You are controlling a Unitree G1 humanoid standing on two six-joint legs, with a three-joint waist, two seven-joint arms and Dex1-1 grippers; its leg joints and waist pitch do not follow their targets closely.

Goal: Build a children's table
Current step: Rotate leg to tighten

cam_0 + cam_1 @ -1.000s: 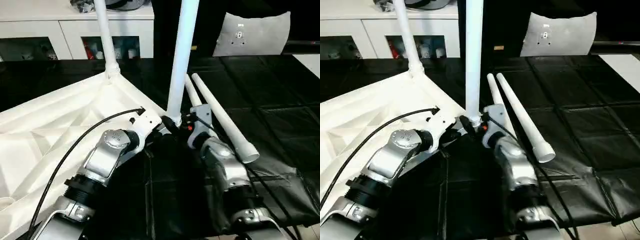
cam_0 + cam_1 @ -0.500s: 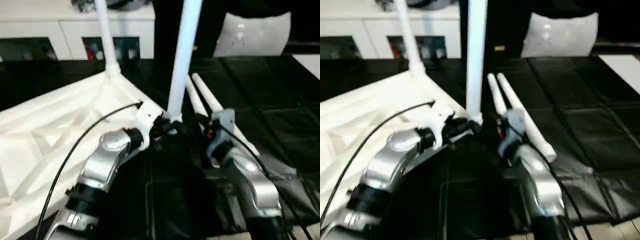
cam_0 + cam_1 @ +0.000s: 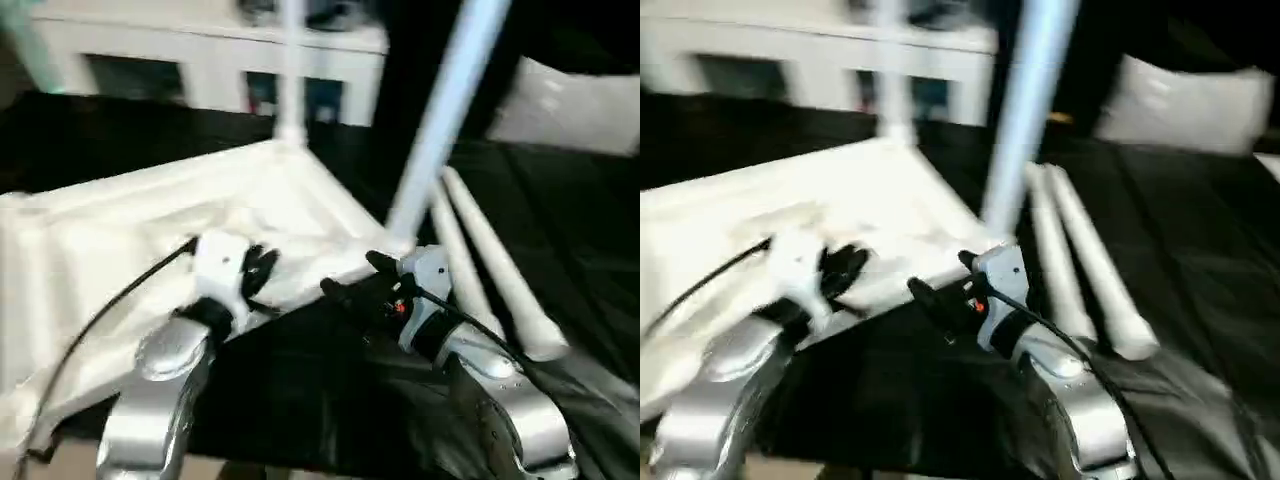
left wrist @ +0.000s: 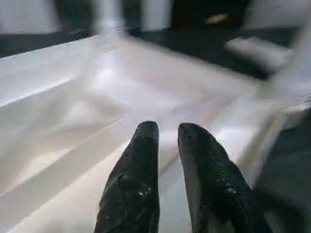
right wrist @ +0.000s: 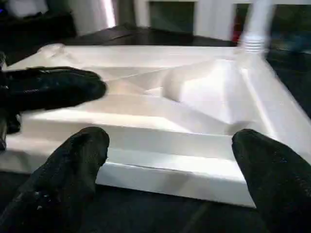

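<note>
Table top (image 3: 150, 220) lies upside down just ahead of both hands, two loose legs (image 3: 490, 270) lying lengthwise beyond the right hand (image 5: 170, 160), spread wide and nearer; left hand (image 4: 167, 145) nearly pressed together, empty.

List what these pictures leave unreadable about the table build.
- Near upright leg: its top is cut off by the left eye view's upper edge; its seat in the corner socket is smeared by blur.
- Far upright leg: top also cut off.
- Table top: its left part runs off the edge.
- Cabinet shelf contents: too blurred to identify.
- Two loose legs: their far ends merge in blur.
</note>
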